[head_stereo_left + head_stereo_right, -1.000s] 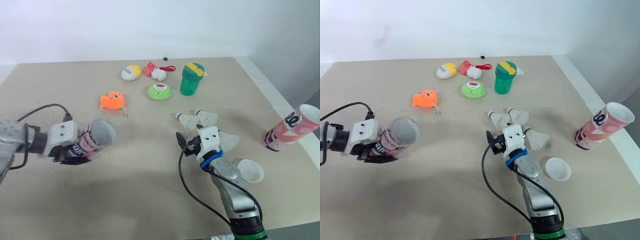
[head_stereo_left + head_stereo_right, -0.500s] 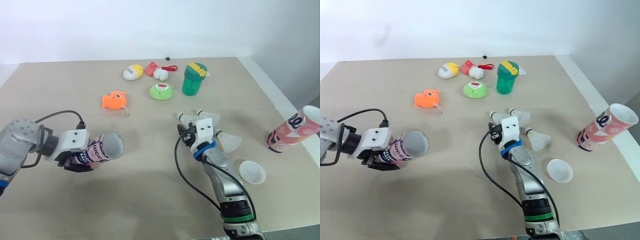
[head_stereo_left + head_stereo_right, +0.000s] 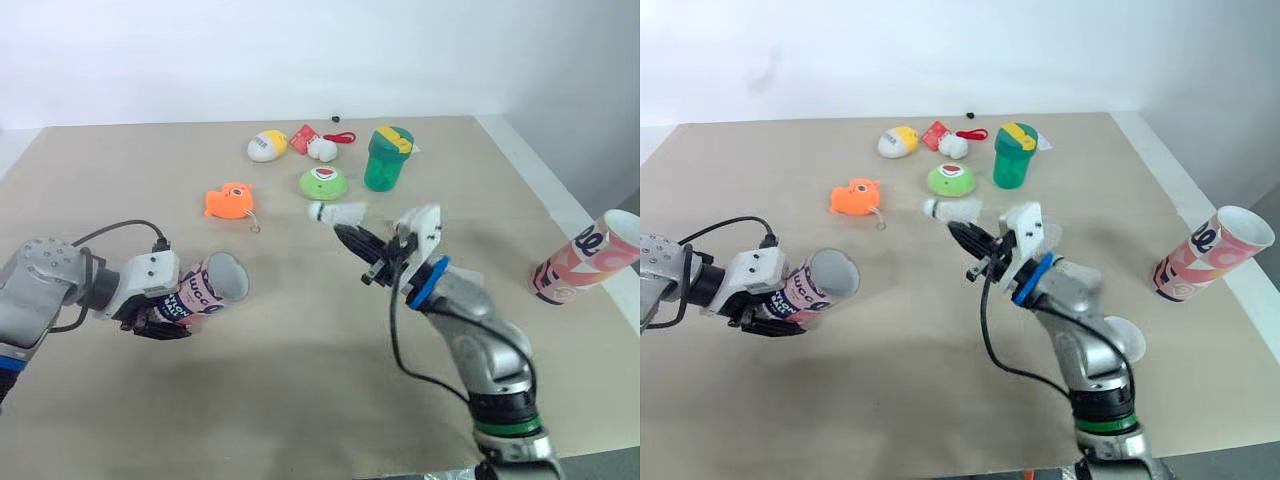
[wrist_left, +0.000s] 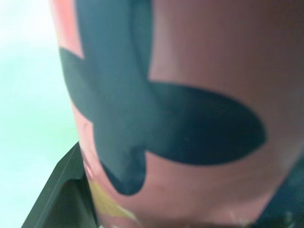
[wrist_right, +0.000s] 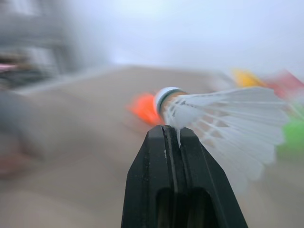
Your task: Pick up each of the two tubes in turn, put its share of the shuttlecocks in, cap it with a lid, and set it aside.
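Right wrist view: shuttlecock (image 5: 218,118) seemingly pinched in the right claw (image 5: 167,129).

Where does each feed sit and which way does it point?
Left eye view: on the head, facing forward and down over the table; both arms show, left holding the tube, right the shuttlecock.
Right eye view: beside it, same scene, same arms.
Left wrist view: left wrist, close on the tube's pink wall; one black jaw's edge shows.
Right wrist view: right wrist, along the shut jaws to the shuttlecock, orange toy beyond.
Shared: eyes and right wrist see shuttlecock and orange toy.
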Controlling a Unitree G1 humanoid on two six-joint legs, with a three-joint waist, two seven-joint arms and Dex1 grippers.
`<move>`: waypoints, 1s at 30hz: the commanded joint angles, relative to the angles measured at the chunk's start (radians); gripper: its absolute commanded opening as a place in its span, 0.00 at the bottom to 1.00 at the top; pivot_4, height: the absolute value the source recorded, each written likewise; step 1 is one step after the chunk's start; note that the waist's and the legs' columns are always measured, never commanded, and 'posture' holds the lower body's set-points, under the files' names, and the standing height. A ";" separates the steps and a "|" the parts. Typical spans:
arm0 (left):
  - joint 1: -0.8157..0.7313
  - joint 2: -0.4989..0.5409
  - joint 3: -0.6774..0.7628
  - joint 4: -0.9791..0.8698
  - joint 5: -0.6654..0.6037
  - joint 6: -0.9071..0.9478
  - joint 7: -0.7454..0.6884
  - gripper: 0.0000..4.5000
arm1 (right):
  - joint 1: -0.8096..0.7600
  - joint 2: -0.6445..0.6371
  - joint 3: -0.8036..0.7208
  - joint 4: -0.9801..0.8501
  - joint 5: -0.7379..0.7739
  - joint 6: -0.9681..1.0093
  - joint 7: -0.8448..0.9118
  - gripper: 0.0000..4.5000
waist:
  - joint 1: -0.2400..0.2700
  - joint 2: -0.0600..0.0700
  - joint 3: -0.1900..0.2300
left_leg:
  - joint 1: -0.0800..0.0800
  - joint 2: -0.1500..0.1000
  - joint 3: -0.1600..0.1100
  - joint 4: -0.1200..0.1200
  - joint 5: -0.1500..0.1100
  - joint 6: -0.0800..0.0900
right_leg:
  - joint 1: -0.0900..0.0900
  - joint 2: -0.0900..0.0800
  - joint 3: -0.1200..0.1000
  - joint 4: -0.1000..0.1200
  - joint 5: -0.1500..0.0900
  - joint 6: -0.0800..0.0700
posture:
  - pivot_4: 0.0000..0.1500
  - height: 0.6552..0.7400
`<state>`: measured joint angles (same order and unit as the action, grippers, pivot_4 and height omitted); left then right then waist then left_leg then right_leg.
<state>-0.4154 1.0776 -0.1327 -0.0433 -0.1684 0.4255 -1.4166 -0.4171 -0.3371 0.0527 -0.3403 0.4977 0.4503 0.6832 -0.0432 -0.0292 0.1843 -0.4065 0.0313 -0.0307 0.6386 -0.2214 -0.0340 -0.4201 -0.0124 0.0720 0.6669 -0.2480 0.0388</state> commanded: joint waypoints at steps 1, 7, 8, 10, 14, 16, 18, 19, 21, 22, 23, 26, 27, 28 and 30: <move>-0.037 -0.025 -0.031 0.032 0.022 0.001 0.012 0.69 | -0.057 -0.052 0.105 -0.058 0.022 0.051 0.120 0.01 | 0.001 0.000 0.000 | 0.001 0.000 0.000 0.000 0.000 0.001 | 0.001 0.000 0.000 0.000 0.000 0.000 | 1.00 1.00; -0.080 -0.061 -0.047 0.052 0.020 0.002 0.000 0.69 | -0.158 -0.054 0.265 0.028 -0.095 -0.036 0.227 0.01 | 0.001 0.000 0.000 | 0.001 -0.001 0.000 0.002 0.002 0.002 | 0.002 0.000 0.000 0.000 0.004 0.001 | 1.00 1.00; -0.082 -0.064 -0.048 0.052 0.021 0.001 -0.001 0.69 | -0.167 -0.048 0.277 0.038 -0.105 -0.045 0.235 0.01 | 0.001 0.000 0.000 | 0.001 -0.001 0.000 0.002 0.002 0.002 | 0.002 0.000 0.000 0.000 0.004 0.001 | 1.00 1.00; -0.083 -0.069 -0.050 0.051 0.021 0.000 -0.001 0.69 | -0.185 -0.033 0.312 0.058 -0.138 -0.071 0.246 0.01 | 0.002 0.000 0.000 | 0.001 -0.001 0.000 0.002 0.002 0.002 | 0.002 0.000 0.000 0.000 0.003 0.001 | 1.00 1.00; -0.081 -0.077 -0.052 0.046 0.020 -0.001 0.000 0.69 | -0.213 0.023 0.343 0.062 -0.148 -0.056 0.229 0.15 | 0.002 0.000 0.000 | 0.000 -0.001 0.000 0.002 0.002 0.002 | 0.001 0.000 0.001 0.000 0.003 0.001 | 1.00 1.00; -0.078 -0.080 -0.051 0.041 0.020 0.002 0.000 0.69 | -0.202 0.039 0.324 0.049 -0.145 -0.049 0.207 0.33 | 0.004 0.000 0.000 | 0.000 0.000 -0.001 0.002 0.002 0.002 | 0.002 0.000 0.000 0.000 0.003 0.001 | 1.00 1.00; -0.072 -0.083 -0.050 0.036 0.020 0.003 0.001 0.69 | -0.170 0.048 0.287 0.016 -0.133 -0.036 0.169 0.57 | 0.007 -0.001 -0.001 | 0.000 -0.001 -0.001 0.003 0.002 0.002 | 0.002 -0.001 0.000 0.000 0.003 0.001 | 1.00 1.00; -0.069 -0.084 -0.049 0.033 0.020 0.003 0.002 0.69 | -0.145 0.049 0.263 -0.010 -0.123 -0.027 0.144 0.64 | 0.008 -0.001 -0.001 | 0.000 -0.001 -0.001 0.003 0.002 0.002 | 0.002 -0.001 0.000 0.000 0.003 0.001 | 1.00 1.00; -0.061 -0.086 -0.047 0.028 0.019 0.003 0.005 0.69 | -0.073 0.042 0.206 -0.081 -0.115 -0.018 0.079 0.83 | 0.012 -0.001 -0.001 | 0.000 -0.002 0.000 0.003 0.002 0.002 | 0.002 -0.002 0.000 0.000 0.003 0.002 | 1.00 1.00; -0.056 -0.086 -0.044 0.023 0.016 0.006 0.008 0.69 | -0.026 0.043 0.171 -0.118 -0.124 -0.024 0.033 0.89 | 0.016 -0.001 -0.001 | 0.000 -0.002 -0.001 0.003 0.002 0.002 | 0.002 -0.002 0.000 0.000 0.003 0.002 | 1.00 1.00; -0.052 -0.087 -0.042 0.018 0.014 0.009 0.010 0.69 | 0.033 0.038 0.135 -0.156 -0.154 -0.046 -0.020 0.99 | 0.017 -0.001 -0.001 | -0.001 -0.002 0.000 0.003 0.002 0.002 | 0.002 -0.003 0.000 0.000 0.003 0.002 | 1.00 1.00; -0.041 -0.093 -0.042 0.009 0.008 0.015 0.017 0.69 | 0.234 0.016 0.030 -0.226 -0.322 -0.174 -0.182 0.99 | 0.021 -0.001 -0.001 | -0.001 -0.003 0.000 0.002 0.002 0.002 | 0.002 -0.003 0.000 0.000 0.001 0.003 | 1.00 1.00; -0.040 -0.095 -0.044 0.009 0.008 0.014 0.019 0.69 | 0.289 0.006 0.011 -0.238 -0.376 -0.211 -0.222 0.99 | 0.022 -0.001 -0.002 | -0.001 -0.003 0.000 0.002 0.002 0.002 | 0.002 -0.004 0.000 0.000 0.001 0.003 | 1.00 1.00; -0.039 -0.098 -0.046 0.010 0.008 0.013 0.020 0.69 | 0.338 0.002 -0.010 -0.246 -0.419 -0.243 -0.259 0.99 | 0.021 0.000 -0.002 | -0.001 -0.004 0.000 0.002 0.002 0.002 | 0.002 -0.004 0.000 0.000 0.001 0.004 | 1.00 1.00; -0.040 -0.104 -0.052 0.016 0.008 0.009 0.019 0.69 | 0.430 0.004 -0.065 -0.239 -0.513 -0.326 -0.353 0.99 | 0.021 0.002 -0.003 | 0.000 -0.005 0.002 0.002 0.002 0.002 | 0.001 -0.005 0.001 0.000 0.001 0.004 | 1.00 1.00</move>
<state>-0.4693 0.9916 -0.1559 -0.0188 -0.1551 0.4355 -1.3883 0.0108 -0.3378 0.0236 -0.5267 0.0400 0.1957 0.3889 -0.0225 -0.0277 0.1812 -0.4064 0.0267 -0.0286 0.6404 -0.2192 -0.0325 -0.4185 -0.0170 0.0734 0.6665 -0.2468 0.0429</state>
